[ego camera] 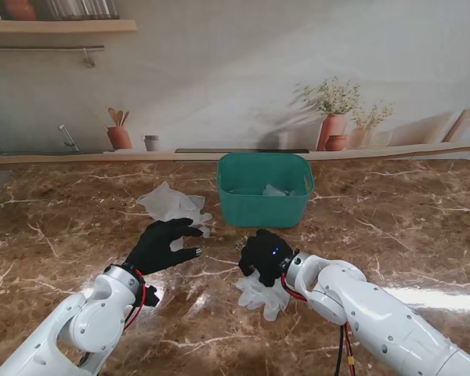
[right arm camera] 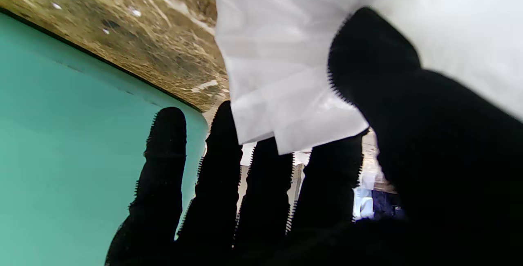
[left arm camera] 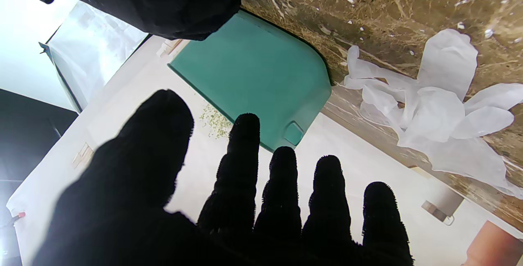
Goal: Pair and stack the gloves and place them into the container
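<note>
**Now: right hand on near glove, left hand hovering spread**

Right hand (ego camera: 265, 255) sits on the near glove (ego camera: 263, 296), palm down, wrist bent toward the container (ego camera: 265, 189). In the right wrist view the thumb (right arm camera: 380, 74) lies against the white glove sheet (right arm camera: 286, 74), other four fingers straight, not curled. Can't tell if it truly grips the glove or just presses it to the marble table (ego camera: 392, 227).

Left hand (ego camera: 160, 246) is nearer to me than the far glove (ego camera: 171, 205), fingers spread apart, holding nothing. Left wrist view: all five fingers (left arm camera: 245, 168) extended, crumpled far glove (left arm camera: 433, 110) lying flat on the table, apart from the fingertips.

Green container stands farther from me, straight behind the near glove, to the right of the far glove; something pale already lies inside (ego camera: 274, 190), too small to identify.
</note>
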### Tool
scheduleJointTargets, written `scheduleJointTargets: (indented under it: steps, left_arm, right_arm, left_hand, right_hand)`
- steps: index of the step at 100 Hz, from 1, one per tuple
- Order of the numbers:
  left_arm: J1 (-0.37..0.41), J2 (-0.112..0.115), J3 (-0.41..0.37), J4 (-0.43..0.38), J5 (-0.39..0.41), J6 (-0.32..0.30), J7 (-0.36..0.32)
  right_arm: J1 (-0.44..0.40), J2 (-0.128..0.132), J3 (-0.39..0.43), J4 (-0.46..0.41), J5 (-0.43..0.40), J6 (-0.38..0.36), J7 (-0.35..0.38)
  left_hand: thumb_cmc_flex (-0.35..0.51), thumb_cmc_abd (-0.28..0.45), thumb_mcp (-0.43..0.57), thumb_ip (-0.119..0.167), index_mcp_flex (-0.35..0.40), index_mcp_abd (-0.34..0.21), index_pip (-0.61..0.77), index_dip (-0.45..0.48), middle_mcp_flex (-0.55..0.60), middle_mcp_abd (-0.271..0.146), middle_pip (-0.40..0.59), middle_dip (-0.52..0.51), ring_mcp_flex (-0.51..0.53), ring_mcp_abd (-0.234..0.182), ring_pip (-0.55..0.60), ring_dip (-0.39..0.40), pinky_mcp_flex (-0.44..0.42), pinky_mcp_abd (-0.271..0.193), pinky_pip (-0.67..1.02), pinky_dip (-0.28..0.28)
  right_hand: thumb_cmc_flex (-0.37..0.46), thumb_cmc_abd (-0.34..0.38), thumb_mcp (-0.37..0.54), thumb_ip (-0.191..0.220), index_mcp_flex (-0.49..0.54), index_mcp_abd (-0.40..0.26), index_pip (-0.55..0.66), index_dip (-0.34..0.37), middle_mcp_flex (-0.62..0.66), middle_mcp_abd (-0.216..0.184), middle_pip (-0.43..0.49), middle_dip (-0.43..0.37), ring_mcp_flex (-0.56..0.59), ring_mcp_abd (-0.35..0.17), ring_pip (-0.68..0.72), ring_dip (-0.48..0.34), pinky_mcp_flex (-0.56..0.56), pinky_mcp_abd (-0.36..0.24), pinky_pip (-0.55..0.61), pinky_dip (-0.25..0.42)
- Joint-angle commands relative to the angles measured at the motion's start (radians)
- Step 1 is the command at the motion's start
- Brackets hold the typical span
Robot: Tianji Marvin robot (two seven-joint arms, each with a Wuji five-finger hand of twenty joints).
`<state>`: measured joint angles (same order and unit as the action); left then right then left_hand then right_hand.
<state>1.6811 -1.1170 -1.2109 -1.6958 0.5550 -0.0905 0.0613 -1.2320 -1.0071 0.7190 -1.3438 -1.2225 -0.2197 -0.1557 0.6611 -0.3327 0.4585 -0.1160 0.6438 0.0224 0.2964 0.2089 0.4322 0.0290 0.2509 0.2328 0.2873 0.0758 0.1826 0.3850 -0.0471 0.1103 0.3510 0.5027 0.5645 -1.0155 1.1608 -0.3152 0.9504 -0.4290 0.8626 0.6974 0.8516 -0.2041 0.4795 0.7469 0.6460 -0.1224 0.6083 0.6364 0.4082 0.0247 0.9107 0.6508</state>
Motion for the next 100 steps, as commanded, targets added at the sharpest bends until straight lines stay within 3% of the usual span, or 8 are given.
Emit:
scheduleJointTargets:
  steps: [1, 8, 16, 27, 41, 54, 78, 100]
  left_arm:
    - [0.001, 0.001, 0.004, 0.003, -0.002, -0.002, -0.002]
    - [0.001, 0.001, 0.005, 0.002, -0.003, -0.002, -0.004]
    - [0.001, 0.001, 0.005, 0.003, -0.004, -0.004, -0.005]
    - [-0.001, 0.001, 0.007, 0.005, -0.004, -0.006, -0.006]
    - [-0.004, 0.001, 0.01, 0.008, -0.006, -0.008, -0.006]
    - [-0.004, 0.002, 0.009, 0.007, -0.007, -0.007, -0.011]
    - [-0.005, 0.002, 0.012, 0.009, -0.012, -0.008, -0.014]
    - [-0.008, 0.003, 0.014, 0.012, -0.014, -0.014, -0.018]
  right_arm:
    - [-0.033, 0.001, 0.028, -0.011, 0.016, -0.01, 0.019]
    - [-0.059, -0.009, 0.063, -0.018, 0.053, -0.017, 0.015]
    - [-0.09, -0.025, 0.105, -0.025, 0.119, -0.013, 0.014]
    - [-0.118, -0.052, 0.145, -0.019, 0.224, 0.027, -0.001]
    - [-0.144, -0.088, 0.178, -0.005, 0.351, 0.12, -0.032]
    - [-0.147, -0.113, 0.185, 0.048, 0.373, 0.166, -0.151]
    - [-0.185, -0.104, 0.206, 0.084, 0.278, 0.148, -0.294]
    - [-0.224, -0.086, 0.218, 0.098, 0.188, 0.113, -0.397]
  left_hand:
    - [0.005, 0.037, -0.037, 0.025, 0.017, -0.03, 0.009, 0.014, 0.026, -0.037, -0.019, -0.014, 0.008, -0.037, -0.037, -0.015, -0.019, -0.005, -0.034, 0.011]
    - [0.008, 0.038, -0.04, 0.026, 0.018, -0.03, 0.011, 0.015, 0.027, -0.038, -0.019, -0.015, 0.009, -0.037, -0.037, -0.015, -0.019, -0.005, -0.036, 0.012]
    - [0.009, 0.04, -0.044, 0.026, 0.02, -0.029, 0.012, 0.016, 0.027, -0.037, -0.019, -0.015, 0.009, -0.038, -0.038, -0.015, -0.019, -0.005, -0.038, 0.013]
    - [0.012, 0.042, -0.048, 0.027, 0.021, -0.03, 0.014, 0.017, 0.026, -0.035, -0.02, -0.015, 0.007, -0.036, -0.039, -0.016, -0.019, -0.005, -0.041, 0.013]
    - [0.014, 0.045, -0.054, 0.027, 0.023, -0.03, 0.015, 0.017, 0.027, -0.035, -0.02, -0.015, 0.008, -0.036, -0.039, -0.016, -0.019, -0.005, -0.045, 0.014]
    - [0.017, 0.047, -0.058, 0.028, 0.025, -0.028, 0.017, 0.018, 0.029, -0.035, -0.019, -0.015, 0.008, -0.035, -0.039, -0.016, -0.019, -0.006, -0.049, 0.015]
    - [0.02, 0.047, -0.06, 0.029, 0.027, -0.03, 0.018, 0.019, 0.029, -0.035, -0.018, -0.015, 0.007, -0.035, -0.038, -0.015, -0.019, -0.007, -0.055, 0.017]
    - [0.021, 0.048, -0.058, 0.029, 0.025, -0.03, 0.018, 0.019, 0.027, -0.034, -0.018, -0.014, 0.006, -0.035, -0.037, -0.015, -0.018, -0.009, -0.057, 0.02]
  right_hand:
    - [0.034, -0.024, 0.009, -0.043, 0.044, -0.041, 0.025, 0.056, 0.05, 0.031, -0.094, -0.145, 0.108, -0.001, -0.054, -0.061, 0.077, 0.005, 0.072, 0.035]
    - [0.054, -0.018, 0.02, -0.034, 0.046, -0.03, 0.026, 0.099, 0.179, 0.046, -0.109, -0.229, 0.311, 0.017, -0.07, -0.085, 0.199, 0.015, 0.168, 0.043]
    - [0.072, -0.021, 0.028, -0.029, 0.048, -0.008, 0.028, 0.126, 0.341, 0.039, -0.086, -0.135, 0.46, 0.04, -0.033, -0.009, 0.298, 0.027, 0.288, 0.036]
    - [0.085, -0.024, 0.027, -0.026, 0.05, 0.01, 0.041, 0.109, 0.433, 0.017, 0.019, -0.008, 0.543, 0.045, 0.086, 0.07, 0.349, 0.042, 0.403, 0.045]
    - [0.091, 0.002, 0.018, -0.018, 0.033, 0.031, 0.05, 0.107, 0.425, 0.038, 0.049, 0.031, 0.533, 0.063, 0.141, 0.102, 0.329, 0.049, 0.455, 0.05]
    - [0.084, 0.039, 0.016, -0.009, 0.007, 0.037, 0.057, 0.132, 0.383, 0.033, 0.062, 0.065, 0.475, 0.061, 0.161, 0.108, 0.284, 0.049, 0.458, 0.041]
    - [0.08, 0.073, 0.024, 0.007, -0.018, 0.016, 0.035, 0.271, 0.272, 0.052, -0.067, -0.02, 0.371, 0.07, -0.05, 0.0, 0.183, 0.059, 0.317, 0.007]
    - [0.047, 0.07, 0.021, 0.013, -0.046, 0.019, 0.028, 0.26, 0.127, 0.067, -0.079, -0.189, 0.273, 0.073, -0.17, -0.108, 0.099, 0.056, 0.187, 0.006]
